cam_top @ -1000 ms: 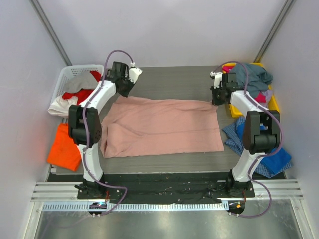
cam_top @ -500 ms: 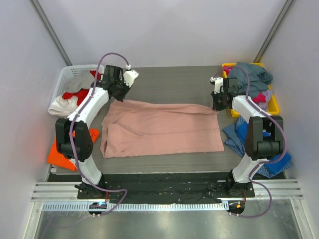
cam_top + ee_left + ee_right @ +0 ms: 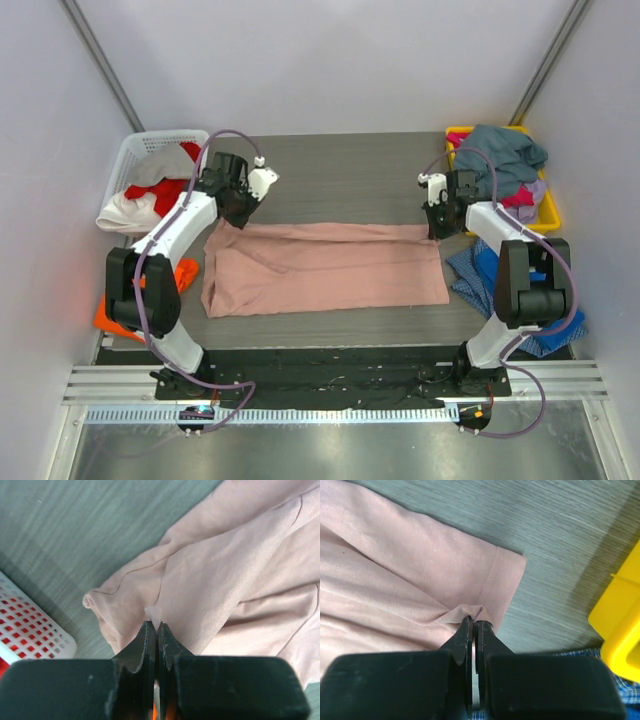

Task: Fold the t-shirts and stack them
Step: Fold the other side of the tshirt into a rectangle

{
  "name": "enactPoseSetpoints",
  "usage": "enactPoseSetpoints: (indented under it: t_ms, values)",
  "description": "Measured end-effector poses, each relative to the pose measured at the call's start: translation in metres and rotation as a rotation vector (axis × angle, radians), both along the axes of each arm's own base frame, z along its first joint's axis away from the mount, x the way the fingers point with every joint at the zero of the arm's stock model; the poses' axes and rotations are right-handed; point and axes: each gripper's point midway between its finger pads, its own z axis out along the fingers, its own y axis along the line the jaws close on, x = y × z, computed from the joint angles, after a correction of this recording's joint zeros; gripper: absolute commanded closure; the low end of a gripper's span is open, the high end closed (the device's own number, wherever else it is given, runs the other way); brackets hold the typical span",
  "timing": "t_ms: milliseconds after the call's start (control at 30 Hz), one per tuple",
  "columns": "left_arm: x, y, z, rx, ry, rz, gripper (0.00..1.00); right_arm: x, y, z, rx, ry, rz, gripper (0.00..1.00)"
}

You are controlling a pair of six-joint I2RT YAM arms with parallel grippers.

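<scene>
Both claws are holding up the pink shirt (image 3: 330,270) right now. My left claw (image 3: 236,208) is clenched on a pinch of fabric at the shirt's far left corner. On the wrist view the two fingers are pressed together, with a little nub of pink cloth poking out at the tips. The left arm (image 3: 180,220) has its elbow tucked back near the base and its forearm stretched away and inward. The wrist is tipped over so the claw points down at the bench (image 3: 340,165). The basket (image 3: 140,150) sits just outboard of that claw, on its left, with a red shirt (image 3: 150,188) in it. The orange shirt (image 3: 115,310) lies well back behind the claw, by the elbow.

The right claw (image 3: 436,226) is the same story: clamped shut on the far right corner. A small ridge of cloth is bunched at its tips, and the stitched hem runs just beyond them. The right arm (image 3: 488,214) mirrors the left, elbow back by the base, forearm reaching forward and inward, claw aimed down. The bin (image 3: 553,212) is just to the right of that claw, with a grey shirt (image 3: 505,150) heaped in it. The blue shirts (image 3: 480,268) lie behind and to the right of it, close to the elbow.

The pink shirt spans from one claw to the other. Its far edge runs fairly straight between them, with a long crease just nearer to me. The rest lies flat on the bench, spreading from the claws back toward the bases.
</scene>
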Motion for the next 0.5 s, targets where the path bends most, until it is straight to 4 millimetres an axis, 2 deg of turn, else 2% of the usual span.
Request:
enactPoseSetpoints:
  t_ms: [300,500]
  values:
    - [-0.023,0.002,-0.012,0.026,0.048,-0.016,1.0,-0.014,-0.002,0.026,-0.023,-0.037,0.039,0.99]
    - [-0.03,0.004,-0.014,0.04,0.056,-0.019,1.0,-0.027,-0.003,0.02,-0.033,-0.006,0.056,0.99]
